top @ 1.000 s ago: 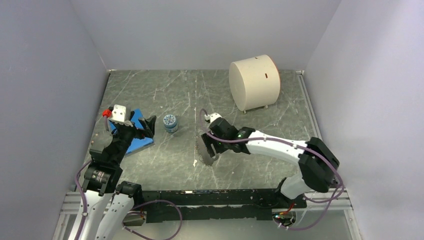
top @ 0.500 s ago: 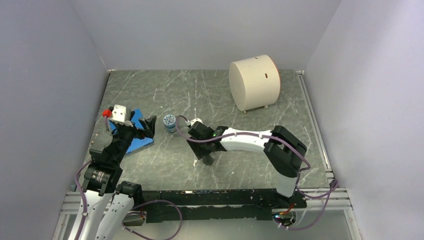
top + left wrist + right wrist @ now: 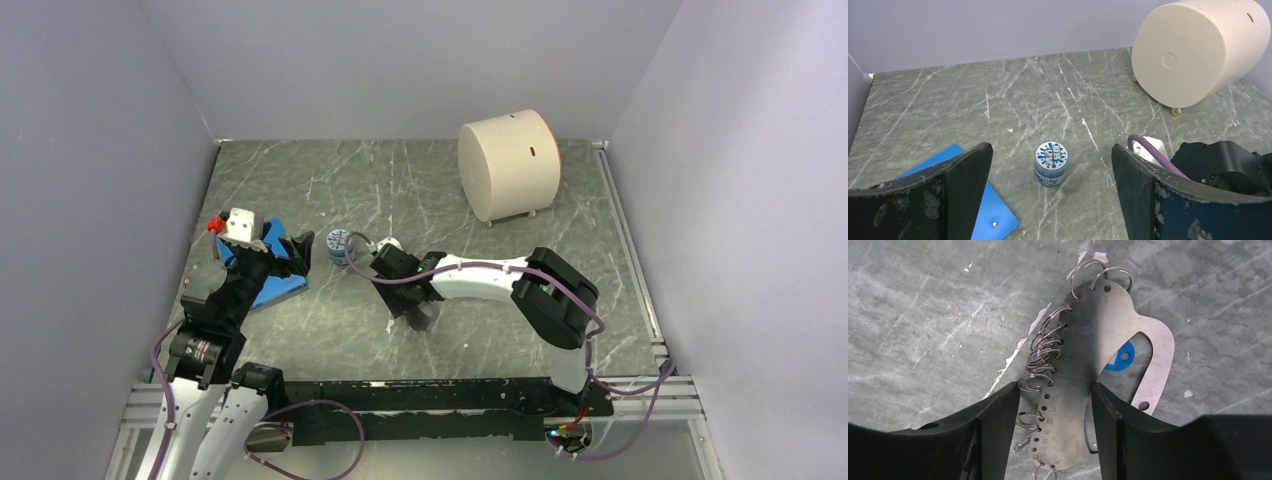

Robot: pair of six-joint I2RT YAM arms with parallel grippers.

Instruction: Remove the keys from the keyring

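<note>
The keyring point(image 3: 1083, 340) is a flat grey metal loop with numbered holes and several small wire rings point(image 3: 1040, 357) along one side. It lies low at the table in the right wrist view. A blue plastic key head point(image 3: 1120, 357) shows through its opening; no other keys show. My right gripper point(image 3: 1055, 390) is closing its fingers on the keyring's narrow end, the left finger against the wire rings. In the top view this gripper point(image 3: 415, 312) is down at the table's middle and hides the keyring. My left gripper point(image 3: 1053, 195) is open and empty at the left point(image 3: 282, 250).
A small round blue-patterned jar point(image 3: 340, 245) stands between the grippers and also shows in the left wrist view point(image 3: 1051, 162). A flat blue square pad point(image 3: 275, 285) lies under my left gripper. A large cream cylinder point(image 3: 510, 160) stands at the back right. A white scrap point(image 3: 390, 325) lies by my right gripper.
My right arm has folded in, and its gripper has moved left and down over the keyring. My left arm has not moved.
</note>
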